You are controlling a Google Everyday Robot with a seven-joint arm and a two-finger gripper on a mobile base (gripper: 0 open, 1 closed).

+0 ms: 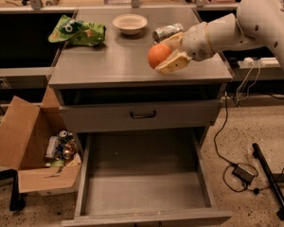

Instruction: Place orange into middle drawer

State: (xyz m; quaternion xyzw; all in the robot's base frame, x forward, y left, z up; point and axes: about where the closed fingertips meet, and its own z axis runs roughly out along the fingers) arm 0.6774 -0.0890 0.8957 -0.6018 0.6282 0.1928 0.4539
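Observation:
My gripper (166,53) is shut on the orange (158,55), a round bright-orange fruit held between its two cream fingers (174,63). It hangs just above the front right part of the cabinet top (109,60). The arm reaches in from the upper right. The middle drawer (144,183) is pulled wide open below, showing a flat bare grey floor and low side walls. The orange is above and behind the open drawer.
A silver can (167,31) lies behind the gripper. A cream bowl (129,23) and a green chip bag (78,31) sit at the back of the top. The top drawer front (142,115) with a black handle is closed. A cardboard box (35,148) stands left; cables right.

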